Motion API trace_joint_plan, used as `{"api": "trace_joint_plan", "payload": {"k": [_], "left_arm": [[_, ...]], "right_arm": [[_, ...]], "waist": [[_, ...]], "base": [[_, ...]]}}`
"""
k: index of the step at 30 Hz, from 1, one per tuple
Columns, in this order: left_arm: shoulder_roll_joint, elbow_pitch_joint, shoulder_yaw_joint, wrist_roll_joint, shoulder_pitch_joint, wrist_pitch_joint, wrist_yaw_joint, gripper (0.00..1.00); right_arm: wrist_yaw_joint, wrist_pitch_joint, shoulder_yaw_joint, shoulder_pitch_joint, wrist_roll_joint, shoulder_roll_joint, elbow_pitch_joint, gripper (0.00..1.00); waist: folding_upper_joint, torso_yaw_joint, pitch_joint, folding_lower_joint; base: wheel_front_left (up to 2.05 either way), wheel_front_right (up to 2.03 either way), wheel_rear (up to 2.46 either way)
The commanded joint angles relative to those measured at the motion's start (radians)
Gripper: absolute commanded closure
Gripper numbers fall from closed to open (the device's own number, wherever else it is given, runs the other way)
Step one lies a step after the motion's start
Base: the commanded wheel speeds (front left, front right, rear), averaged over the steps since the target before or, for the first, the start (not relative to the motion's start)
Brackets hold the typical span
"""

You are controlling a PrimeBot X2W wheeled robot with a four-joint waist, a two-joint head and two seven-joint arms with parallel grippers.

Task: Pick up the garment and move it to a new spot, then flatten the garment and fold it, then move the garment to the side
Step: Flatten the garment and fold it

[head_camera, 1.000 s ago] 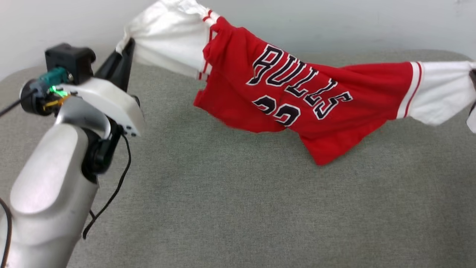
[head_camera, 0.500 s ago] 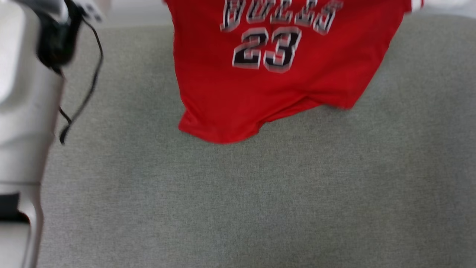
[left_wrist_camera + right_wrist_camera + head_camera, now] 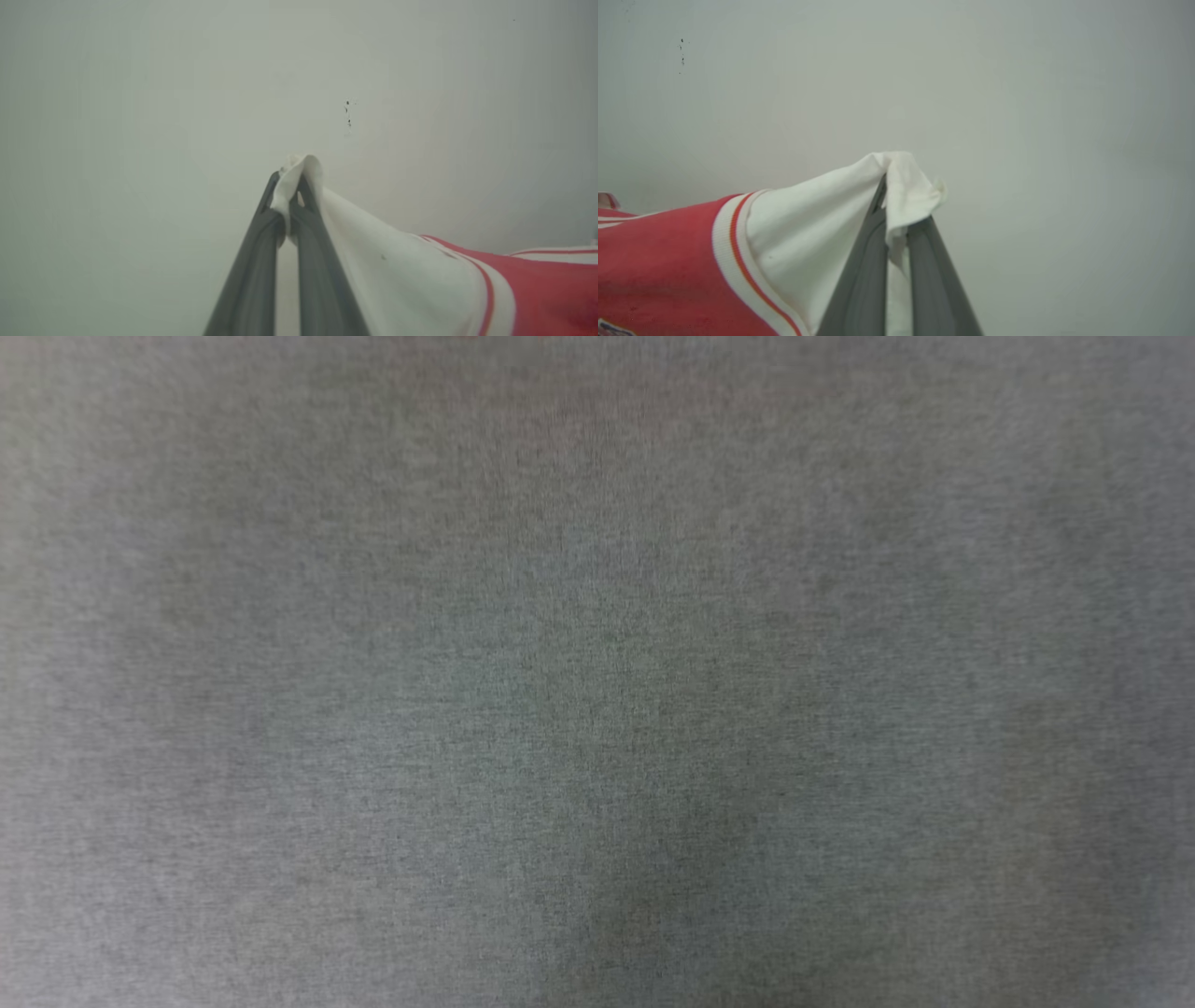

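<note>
jersey (image 3: 537,289) hangs in the air before the pale wall (image 3: 140,93), held up by its two white sleeves. your left end effector (image 3: 288,184) is pinching one sleeve tip, your right end effector (image 3: 896,200) the other, both pressed tight on cloth. your head camera looks down on the blurred, grey fabric-covered counter (image 3: 597,709).

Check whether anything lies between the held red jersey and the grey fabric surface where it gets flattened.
Nothing visible does. The left tool and right tool are each shut on a sleeve of the white-sleeved red jersey-style shirt, and the grey woven fabric surface in the head view lies bare.
</note>
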Motion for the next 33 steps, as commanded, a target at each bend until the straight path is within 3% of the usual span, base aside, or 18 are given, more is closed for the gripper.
{"api": "trace_joint_plan", "payload": {"k": [1,10,20,26,33], "left_arm": [[0.003,0.015,-0.002,0.005,-0.032,-0.008,-0.006,1.00],[0.001,0.120,0.000,-0.021,-0.088,-0.043,-0.031,1.00],[-0.040,0.251,-0.009,-0.089,0.025,-0.085,-0.061,1.00],[-0.065,0.252,-0.019,-0.165,0.234,-0.097,-0.064,1.00],[-0.037,0.118,0.010,-0.247,0.612,-0.101,-0.063,1.00]], "right_arm": [[-0.001,-0.013,0.009,-0.040,-0.002,-0.007,0.013,1.00],[-0.001,-0.048,0.092,-0.165,0.007,0.007,0.100,1.00],[-0.001,-0.093,0.177,-0.066,0.071,0.029,0.246,1.00],[-0.001,-0.134,0.254,0.147,0.175,0.021,0.256,1.00],[-0.001,-0.162,0.295,0.527,0.300,-0.023,0.132,1.00]], "waist": [[0.0000,0.005,0.047,-0.0002],[0.0000,0.026,0.142,-0.0002],[0.0000,0.049,0.156,-0.0002],[0.0000,0.050,0.052,-0.0002],[0.0000,0.042,-0.124,-0.0002]], "base": [[0.00,0.00,0.00],[0.00,0.00,0.00],[0.00,0.00,0.00],[0.00,0.00,0.00],[0.00,0.00,0.00]]}}
